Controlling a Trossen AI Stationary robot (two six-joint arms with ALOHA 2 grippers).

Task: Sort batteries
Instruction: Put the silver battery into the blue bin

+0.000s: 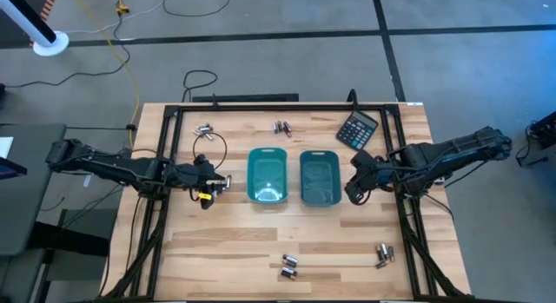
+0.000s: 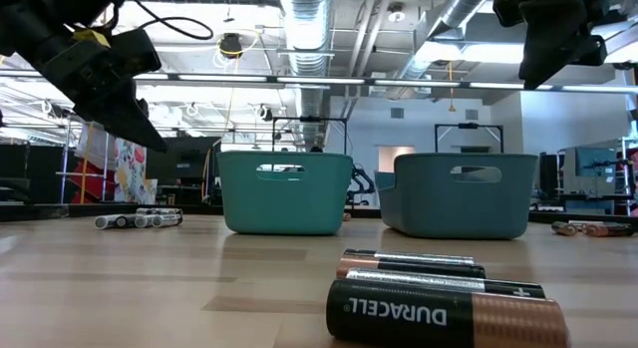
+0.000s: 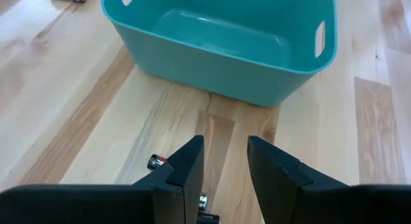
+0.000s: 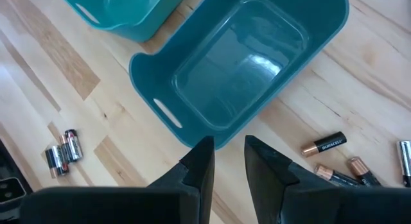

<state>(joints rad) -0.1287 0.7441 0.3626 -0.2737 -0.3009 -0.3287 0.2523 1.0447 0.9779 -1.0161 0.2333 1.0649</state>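
The left gripper (image 1: 219, 183) hovers just left of the left tray (image 1: 267, 174), its jaws a little apart and holding nothing; the left wrist view shows bare wood in the gap, with a battery (image 3: 157, 162) on the table just beside one finger. Both trays look empty. The batteries lie in scattered clusters: one (image 1: 204, 129) near the far left corner, one (image 1: 281, 127) beyond the left tray, one (image 1: 288, 267) at the near edge, one (image 1: 382, 254) near the right front. A calculator (image 1: 357, 129) sits beyond the right tray (image 1: 320, 176). The right gripper (image 1: 354, 187) hangs above that tray's right rim, jaws narrowly parted, empty.

Risks, as I judge them: the cylinders can roll or squirt out of a pinch taken off-centre; clustered ones may be knocked aside or picked up in pairs; the narrow gap may miss a battery lying crosswise; a low approach could nudge a light tray, and the right gripper sits close to its rim.
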